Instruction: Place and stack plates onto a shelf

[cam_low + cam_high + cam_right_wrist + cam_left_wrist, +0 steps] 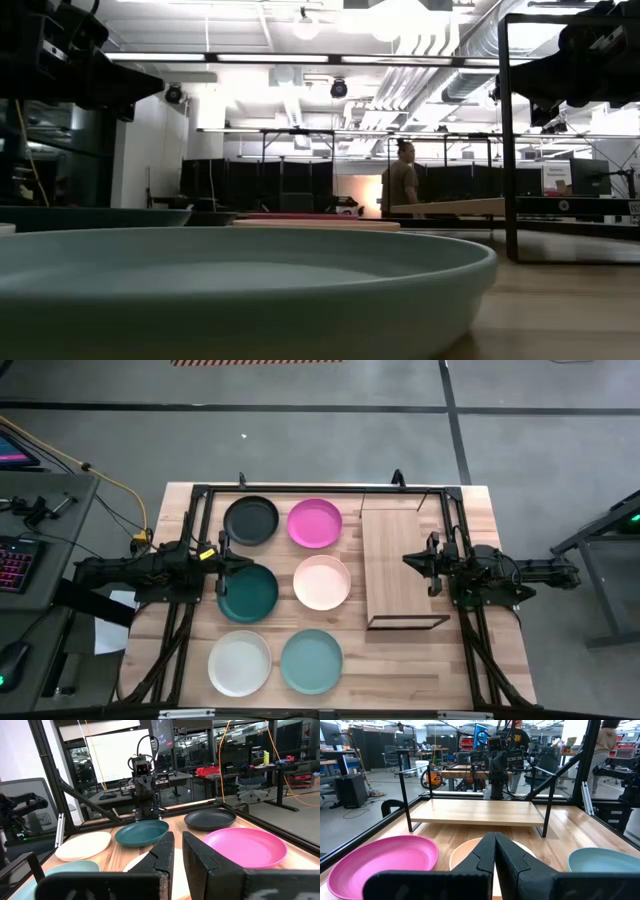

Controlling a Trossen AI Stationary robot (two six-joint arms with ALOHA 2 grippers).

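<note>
Six plates are lying in a two-by-three grid on the bench point(480, 660), left of the empty shelf point(392, 565). The left tool point(222, 556) is hovering clenched over the dark green plate point(247, 592); the right tool point(432, 562), apparently slightly parted, is waiting over the shelf. Judged best: release fully, then pinch one rim squarely.

Six plates lie flat on the table point(480, 660) in two columns of three, none touching. The far pair point(251, 520) point(315, 523) sits nearest the back edge, the middle pair point(248, 592) point(322, 581) in front of it, the near pair point(240, 662) point(311, 660) closest to the front. The shelf point(392, 565) stands just right of the plates, running front to back. The left gripper point(222, 554) hangs at the plates' left side, the right gripper point(418, 561) over the shelf's right edge, facing each other.
</note>
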